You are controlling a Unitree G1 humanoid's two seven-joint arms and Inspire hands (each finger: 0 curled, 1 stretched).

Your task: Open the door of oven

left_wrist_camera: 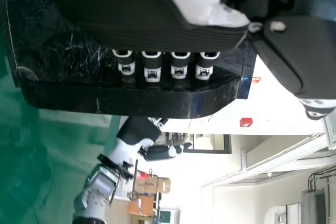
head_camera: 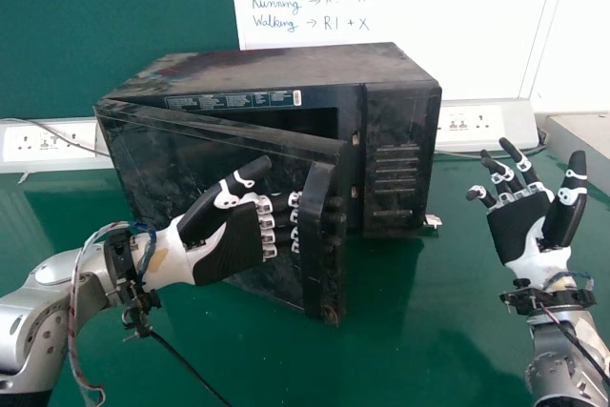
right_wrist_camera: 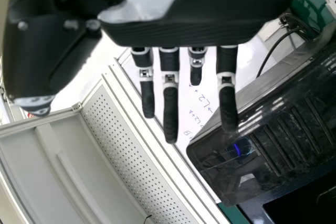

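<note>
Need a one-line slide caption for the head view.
Black oven, door partly open, left hand hooked behind the door handle; right hand open, off to the right.

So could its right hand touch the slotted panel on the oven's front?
Probably yes. The right hand is open and empty, off to the oven's right, and the partly open door stands left of the slotted panel, so nothing seems to block it.

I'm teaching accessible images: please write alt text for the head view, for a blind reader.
A robot's left hand hooks its fingers behind the handle on the partly open door of a black oven; its open right hand is raised over the green table.
</note>
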